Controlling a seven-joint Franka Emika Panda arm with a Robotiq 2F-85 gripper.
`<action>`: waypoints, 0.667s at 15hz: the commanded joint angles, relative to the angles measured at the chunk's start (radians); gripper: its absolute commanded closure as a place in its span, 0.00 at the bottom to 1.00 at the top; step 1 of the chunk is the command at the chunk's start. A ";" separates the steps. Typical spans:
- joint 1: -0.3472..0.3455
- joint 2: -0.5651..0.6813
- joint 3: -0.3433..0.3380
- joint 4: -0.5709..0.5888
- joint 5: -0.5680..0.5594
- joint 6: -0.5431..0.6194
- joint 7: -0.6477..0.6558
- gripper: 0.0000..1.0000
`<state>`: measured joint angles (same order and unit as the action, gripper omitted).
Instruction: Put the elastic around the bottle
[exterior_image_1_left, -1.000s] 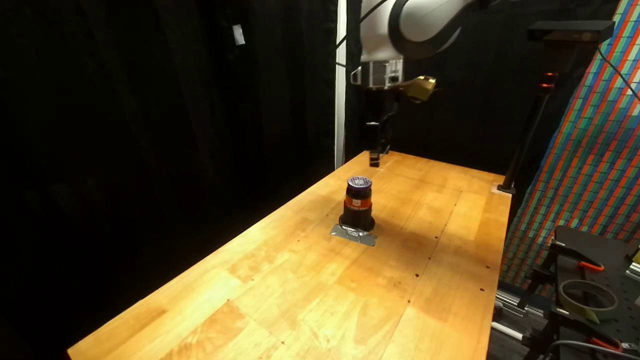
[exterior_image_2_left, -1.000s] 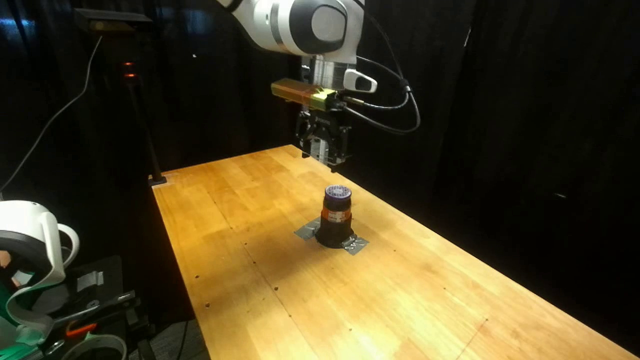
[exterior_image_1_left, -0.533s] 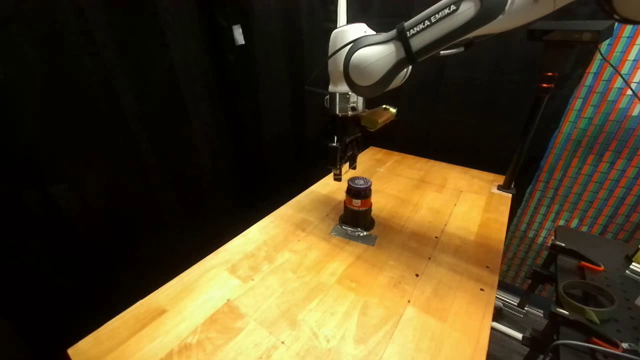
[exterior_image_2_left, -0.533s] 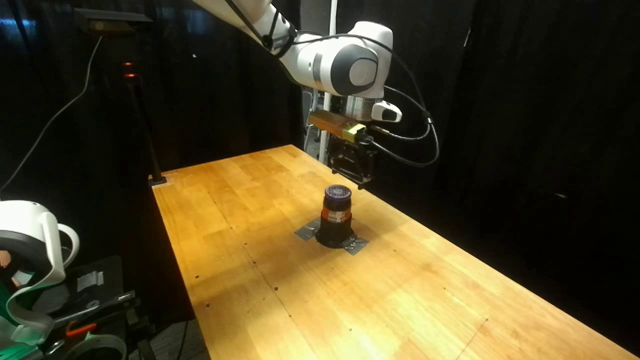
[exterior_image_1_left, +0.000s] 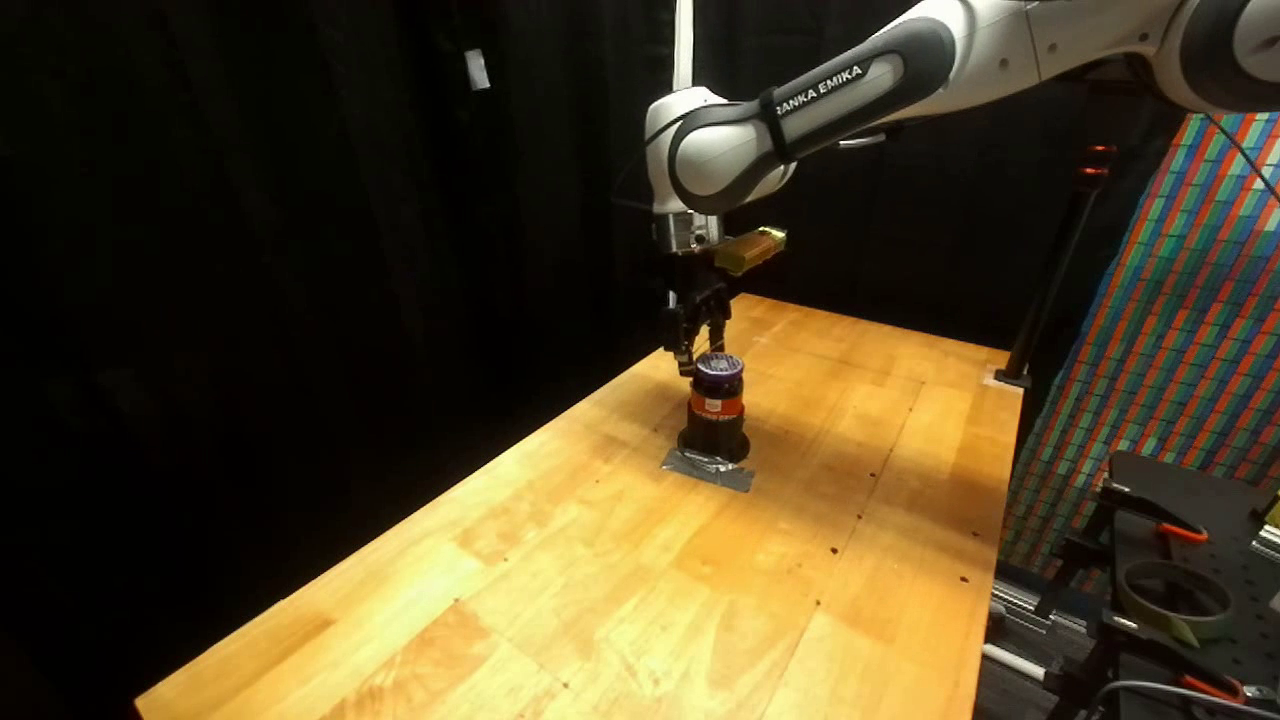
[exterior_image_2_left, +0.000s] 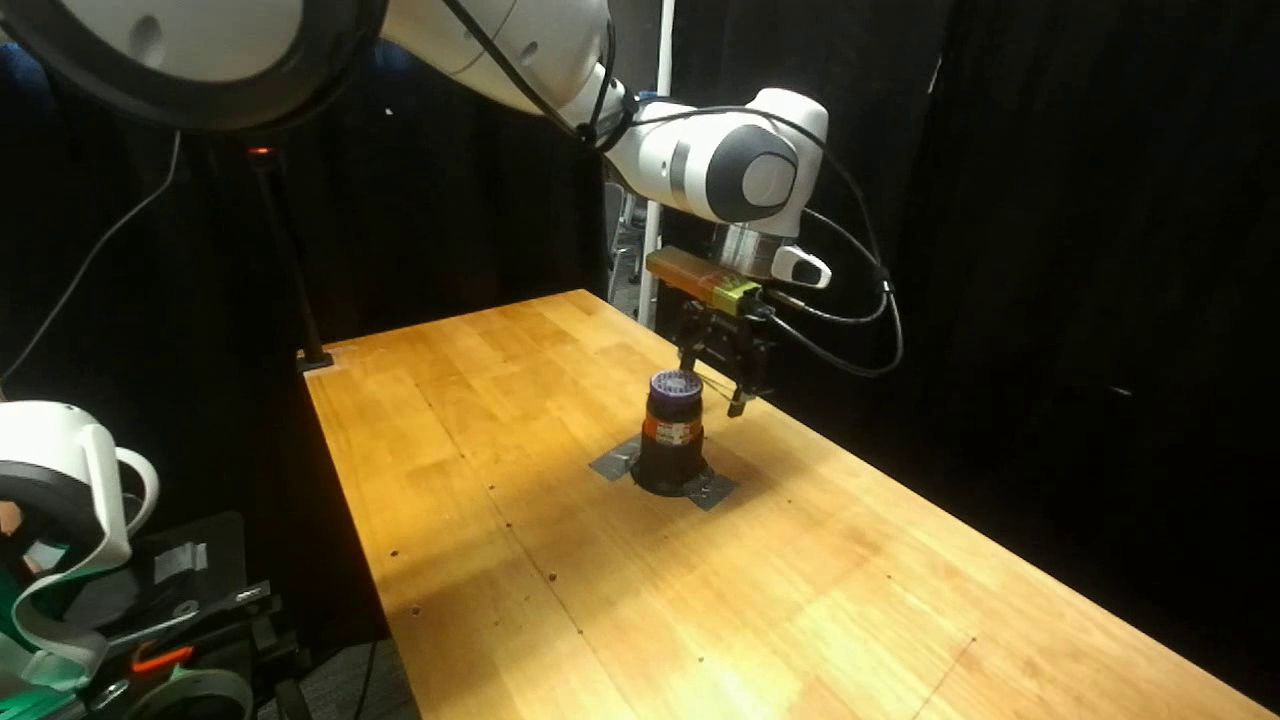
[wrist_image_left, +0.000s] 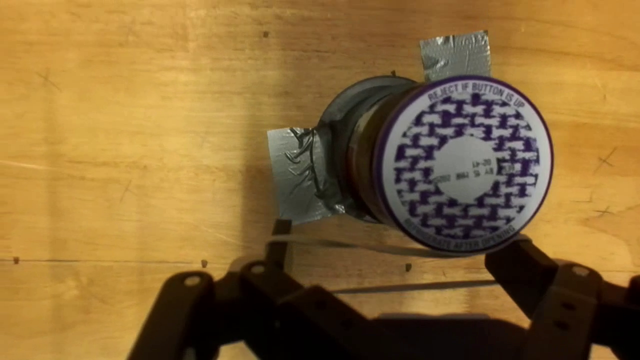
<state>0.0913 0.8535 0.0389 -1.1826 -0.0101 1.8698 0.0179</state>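
Note:
The bottle (exterior_image_1_left: 717, 405) is a dark jar with an orange label and a purple-and-white lid. It stands upright in a black base (exterior_image_2_left: 668, 468) taped to the table, and shows in both exterior views (exterior_image_2_left: 673, 430). In the wrist view its lid (wrist_image_left: 467, 165) fills the upper right. My gripper (wrist_image_left: 400, 246) is open, fingers pointing down. The thin elastic (wrist_image_left: 412, 286) is stretched around both fingers in two strands. The gripper is beside the bottle near lid height in both exterior views (exterior_image_1_left: 702, 357) (exterior_image_2_left: 712, 388). In the wrist view the lid overlaps the right-hand fingertip; contact cannot be told.
Grey tape strips (wrist_image_left: 300, 175) hold the base to the wooden table (exterior_image_1_left: 640, 600). The table's long edge runs close behind the gripper. A black post (exterior_image_2_left: 285, 260) stands at a far corner. A dark cart with a tape roll (exterior_image_1_left: 1175, 600) stands beside the table.
My gripper has moved down and across to the bottle's side, with the elastic still on its fingers. In the last half second it has come lower and closer to the bottle. The bottle has not moved.

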 joint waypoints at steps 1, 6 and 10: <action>-0.008 0.045 0.010 0.099 0.016 -0.117 -0.008 0.00; -0.011 0.045 0.016 0.106 0.020 -0.162 -0.011 0.00; -0.014 0.035 0.022 0.092 0.029 -0.136 -0.011 0.00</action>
<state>0.0892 0.8844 0.0505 -1.1183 -0.0082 1.7627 0.0179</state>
